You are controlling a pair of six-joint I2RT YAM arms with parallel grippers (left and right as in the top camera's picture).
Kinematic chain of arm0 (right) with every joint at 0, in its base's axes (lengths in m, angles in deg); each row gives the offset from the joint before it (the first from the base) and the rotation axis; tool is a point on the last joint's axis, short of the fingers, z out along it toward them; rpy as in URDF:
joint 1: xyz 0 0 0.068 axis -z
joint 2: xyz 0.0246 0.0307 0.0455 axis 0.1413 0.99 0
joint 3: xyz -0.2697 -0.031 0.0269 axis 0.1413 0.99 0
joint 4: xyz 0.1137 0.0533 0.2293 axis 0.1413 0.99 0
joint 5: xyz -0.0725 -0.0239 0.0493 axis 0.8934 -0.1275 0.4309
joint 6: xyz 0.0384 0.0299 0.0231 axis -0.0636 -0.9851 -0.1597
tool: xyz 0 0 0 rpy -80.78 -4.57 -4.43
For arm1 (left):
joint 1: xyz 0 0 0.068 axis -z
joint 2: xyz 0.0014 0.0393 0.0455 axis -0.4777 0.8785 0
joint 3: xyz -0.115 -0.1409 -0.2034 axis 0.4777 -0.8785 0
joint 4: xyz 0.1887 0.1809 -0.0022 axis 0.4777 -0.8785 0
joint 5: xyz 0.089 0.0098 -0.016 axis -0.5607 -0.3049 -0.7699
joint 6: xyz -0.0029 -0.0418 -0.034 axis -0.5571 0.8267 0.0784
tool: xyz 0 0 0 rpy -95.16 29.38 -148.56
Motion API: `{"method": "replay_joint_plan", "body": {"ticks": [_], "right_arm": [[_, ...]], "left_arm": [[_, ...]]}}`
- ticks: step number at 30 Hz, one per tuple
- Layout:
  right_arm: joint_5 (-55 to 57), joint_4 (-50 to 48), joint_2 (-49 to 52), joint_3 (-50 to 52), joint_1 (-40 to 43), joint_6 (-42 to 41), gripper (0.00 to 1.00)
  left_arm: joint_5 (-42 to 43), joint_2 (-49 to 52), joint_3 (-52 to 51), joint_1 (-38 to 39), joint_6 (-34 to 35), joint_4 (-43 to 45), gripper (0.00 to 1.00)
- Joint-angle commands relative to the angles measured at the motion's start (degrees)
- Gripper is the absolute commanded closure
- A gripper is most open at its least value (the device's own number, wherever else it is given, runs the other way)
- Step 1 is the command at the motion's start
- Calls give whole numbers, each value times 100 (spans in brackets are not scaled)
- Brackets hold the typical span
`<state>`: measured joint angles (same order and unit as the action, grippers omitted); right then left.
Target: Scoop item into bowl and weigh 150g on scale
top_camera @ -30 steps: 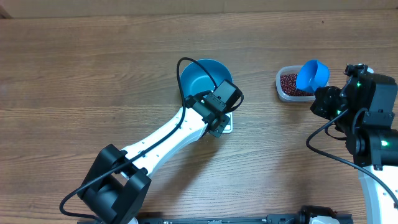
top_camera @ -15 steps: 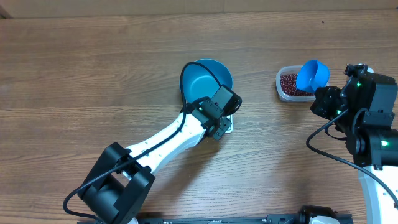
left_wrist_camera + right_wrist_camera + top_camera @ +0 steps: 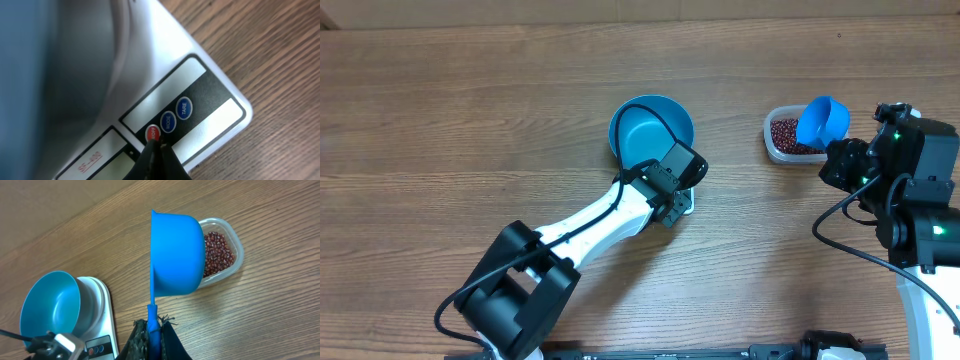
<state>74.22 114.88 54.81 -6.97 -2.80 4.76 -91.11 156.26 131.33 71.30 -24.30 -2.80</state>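
As the flat white square scale (image 3: pixel 200 107) apparently needs switching on, closed left jaws rest on its red button (image 3: pixel 153 132); turquoise blue round plastic bowl (image 3: pixel 650 128) sits on it, centre of worktop; right jaws grip small blue plastic scoop (image 3: pixel 177 255) above clear tub (image 3: pixel 235 255) of red-brown beans (image 3: pixel 217 255), near right edge.

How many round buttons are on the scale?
3, in a row on the scale: red button at the left gripper, blue MODE button beside it, blue TARE button last. None look hidden.

Overhead looks straight down; left wrist hugs the scale (image 3: pixel 210 82), also seen from right wrist.
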Motion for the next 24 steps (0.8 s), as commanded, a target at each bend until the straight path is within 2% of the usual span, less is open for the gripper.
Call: {"method": "replay_joint_plan", "body": {"ticks": [1,24], "right_arm": [[-7,-57,-11,-149,50,31,96],[-7,-35,-11,-149,50,28,96]], "left_arm": [[7,157,-76,2,-90,61,96],[-275,407,-76,-11,-87,170,96]]}}
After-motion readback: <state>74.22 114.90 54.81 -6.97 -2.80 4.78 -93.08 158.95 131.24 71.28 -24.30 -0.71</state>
